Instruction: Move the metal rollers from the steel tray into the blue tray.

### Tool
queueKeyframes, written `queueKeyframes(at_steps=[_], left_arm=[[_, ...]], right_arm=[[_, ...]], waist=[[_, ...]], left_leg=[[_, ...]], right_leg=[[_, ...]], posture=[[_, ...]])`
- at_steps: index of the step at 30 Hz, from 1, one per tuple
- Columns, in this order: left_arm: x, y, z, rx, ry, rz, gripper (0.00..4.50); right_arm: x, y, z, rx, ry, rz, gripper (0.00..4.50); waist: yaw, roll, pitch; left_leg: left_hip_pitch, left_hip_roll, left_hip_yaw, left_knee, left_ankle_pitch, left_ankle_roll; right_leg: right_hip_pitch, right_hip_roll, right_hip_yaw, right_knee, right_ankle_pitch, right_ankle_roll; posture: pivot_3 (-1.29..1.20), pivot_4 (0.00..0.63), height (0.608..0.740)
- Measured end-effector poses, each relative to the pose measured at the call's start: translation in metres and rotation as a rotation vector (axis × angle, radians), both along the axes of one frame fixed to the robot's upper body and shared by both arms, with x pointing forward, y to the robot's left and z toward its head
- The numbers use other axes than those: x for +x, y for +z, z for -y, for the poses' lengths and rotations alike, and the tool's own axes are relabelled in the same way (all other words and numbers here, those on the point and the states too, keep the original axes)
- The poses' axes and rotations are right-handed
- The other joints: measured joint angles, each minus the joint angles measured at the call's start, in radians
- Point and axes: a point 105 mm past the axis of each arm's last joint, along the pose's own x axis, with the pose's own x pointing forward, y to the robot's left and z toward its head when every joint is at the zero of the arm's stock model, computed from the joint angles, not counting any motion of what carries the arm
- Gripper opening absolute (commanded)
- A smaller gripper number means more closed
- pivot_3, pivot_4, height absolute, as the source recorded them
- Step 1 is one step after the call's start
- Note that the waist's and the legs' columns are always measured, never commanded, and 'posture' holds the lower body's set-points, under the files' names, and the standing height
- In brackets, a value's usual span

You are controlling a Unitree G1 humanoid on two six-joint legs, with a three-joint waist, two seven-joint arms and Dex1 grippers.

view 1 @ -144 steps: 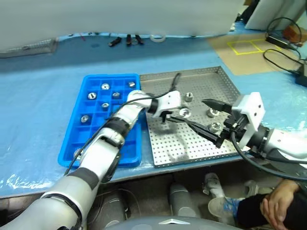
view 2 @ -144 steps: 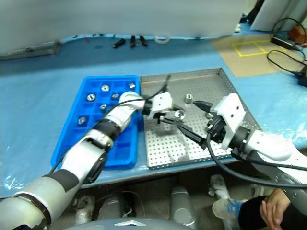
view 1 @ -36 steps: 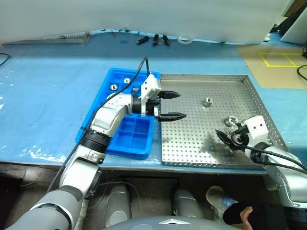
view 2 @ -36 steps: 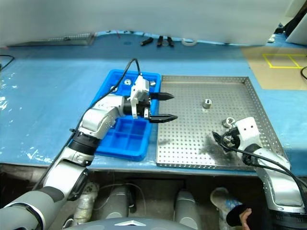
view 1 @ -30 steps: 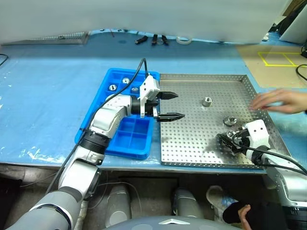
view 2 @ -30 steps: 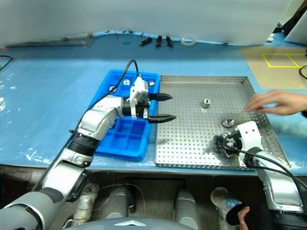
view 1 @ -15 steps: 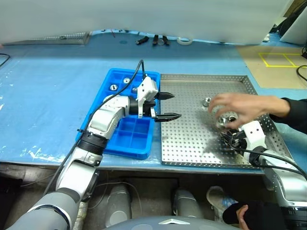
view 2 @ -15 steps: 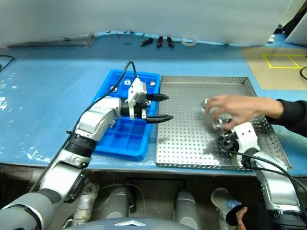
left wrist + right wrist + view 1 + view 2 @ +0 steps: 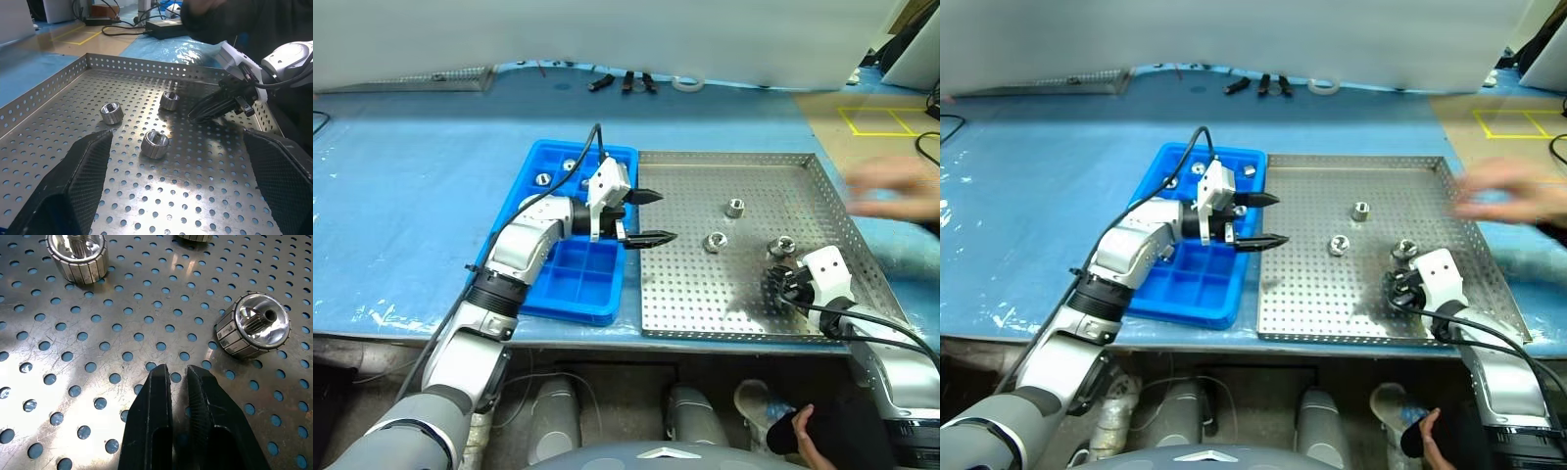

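Note:
Three metal rollers lie in the steel tray (image 9: 685, 294): one at the back (image 9: 735, 208), one in the middle (image 9: 713, 241) and one to the right (image 9: 782, 246). To its left is the blue tray (image 9: 570, 294), with a few rollers (image 9: 542, 179) in its far compartments. My left gripper (image 9: 660, 216) hovers open and empty over the steel tray's left edge, pointing across at the rollers (image 9: 155, 144). My right gripper (image 9: 771, 287) rests low at the tray's front right, shut on nothing. A roller (image 9: 253, 330) lies just beside its fingers (image 9: 151, 401).
A person's blurred hand (image 9: 896, 191) hovers past the steel tray's right rim. Black tools (image 9: 626, 80) and a white tape roll (image 9: 683, 83) lie at the table's back. Cardboard with yellow tape (image 9: 871, 117) is at the back right.
A person's hand reached in over the steel tray's right half, then pulled back to the right. A roller now lies in the tray's middle. My right gripper's fingers have come together.

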Motion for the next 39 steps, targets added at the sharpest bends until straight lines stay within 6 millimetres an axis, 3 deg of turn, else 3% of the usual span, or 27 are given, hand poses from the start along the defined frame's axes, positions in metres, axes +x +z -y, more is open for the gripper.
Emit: queueKeyframes(at_steps=[2,5,12,15,20,26,33,39], left_arm=[[0.0,0.0,-0.001,0.0,0.005,0.0,4.5],[0.001,0.0,-0.001,0.0,0.009,0.0,4.5],[0.002,0.0,-0.003,0.001,0.025,0.003,4.5],[0.004,-0.001,-0.005,0.002,0.038,0.008,4.5],[0.003,-0.003,-0.005,-0.001,0.047,0.005,4.5],[0.002,-0.002,-0.009,0.004,0.065,0.012,4.5],[0.003,-0.002,-0.01,0.011,0.076,0.012,4.5],[0.003,-0.002,-0.01,0.014,0.077,0.004,4.5]], right_arm=[[0.001,0.001,-0.003,0.024,0.012,0.003,1.18],[0.008,0.007,-0.016,0.088,0.053,0.026,2.2],[0.038,0.052,-0.068,0.136,0.21,0.172,4.41],[0.05,0.056,-0.077,0.098,0.217,0.186,4.46],[0.063,0.044,-0.08,0.076,0.184,0.15,4.46],[0.064,0.039,-0.078,0.078,0.18,0.131,4.46],[0.058,0.04,-0.092,0.149,0.237,0.132,4.46],[0.068,0.027,-0.076,0.079,0.134,0.107,4.46]], waist=[[0.0,0.0,0.0],[-0.001,0.0,0.0],[0.0,0.001,0.0],[0.004,0.001,0.0],[0.005,0.001,0.0],[0.006,0.001,0.0],[0.005,0.001,0.0],[0.007,0.001,0.0]], left_leg=[[0.0,0.0,0.0,0.0,0.0,0.0],[0.0,0.0,0.0,0.0,0.0,0.0],[-0.001,0.0,0.0,-0.001,0.0,0.0],[-0.002,0.0,0.0,0.0,0.001,0.0],[-0.002,0.0,0.0,-0.001,0.001,-0.001],[-0.003,0.0,0.0,-0.001,0.001,-0.001],[-0.003,0.0,0.0,-0.001,0.001,-0.001],[-0.003,0.0,0.0,-0.001,0.001,-0.002]], right_leg=[[0.0,0.0,0.0,0.0,0.0,0.0],[-0.001,0.0,0.0,0.0,0.0,0.0],[-0.001,0.001,0.0,0.0,0.0,0.0],[-0.001,0.001,0.0,0.0,0.0,0.0],[-0.002,0.001,0.0,0.0,0.0,0.0],[-0.003,0.001,-0.001,0.0,0.0,0.0],[-0.003,0.001,0.0,0.001,0.0,-0.001],[-0.003,0.001,-0.001,0.001,0.001,-0.001]], posture=[[-0.17,0.15,0.74],[-0.16,0.15,0.74],[-0.15,0.15,0.74],[-0.13,0.15,0.74],[-0.12,0.15,0.74],[-0.11,0.15,0.74],[-0.11,0.15,0.74],[-0.12,0.15,0.74]])
